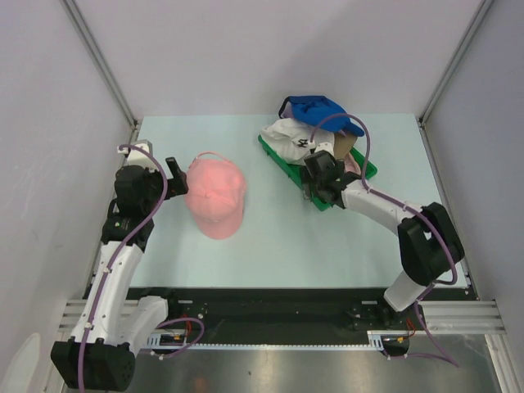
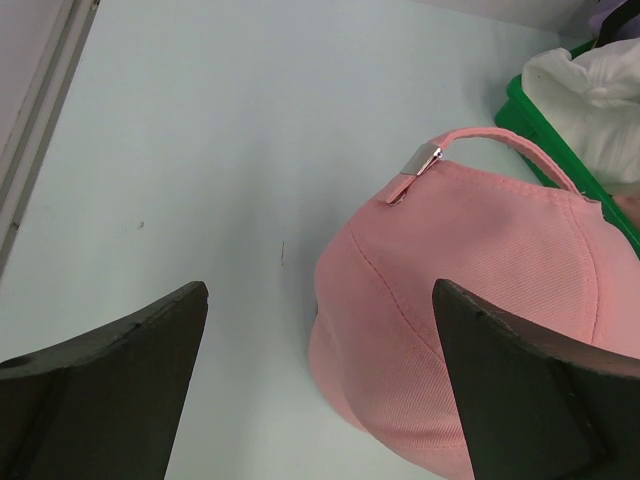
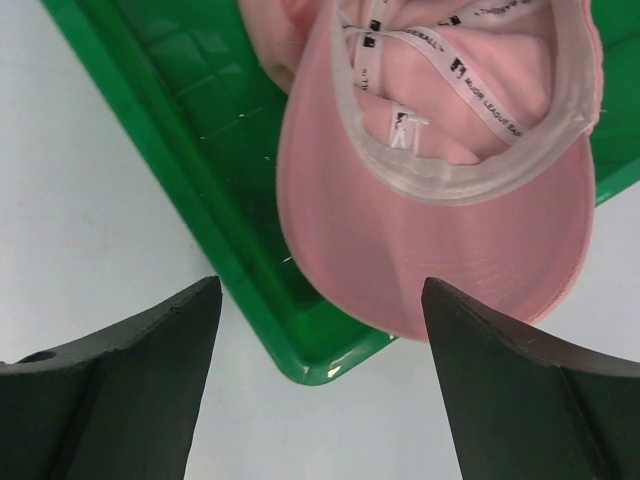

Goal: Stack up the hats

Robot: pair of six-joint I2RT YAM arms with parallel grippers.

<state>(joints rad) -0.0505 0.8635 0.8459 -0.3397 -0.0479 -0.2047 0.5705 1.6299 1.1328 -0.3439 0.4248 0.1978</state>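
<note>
You are holding both jaws wide, gripping nothing.
Left gripper is hovering beside the pink cap; right gripper over the upturned cap in the tray.

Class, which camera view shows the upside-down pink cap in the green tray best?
The right wrist view: the upside-down pink cap fills it, inner band, printed tape and brim over the green tray all clear. In the top external view the right gripper hides most of it. The left wrist view shows at most a pale sliver.
</note>
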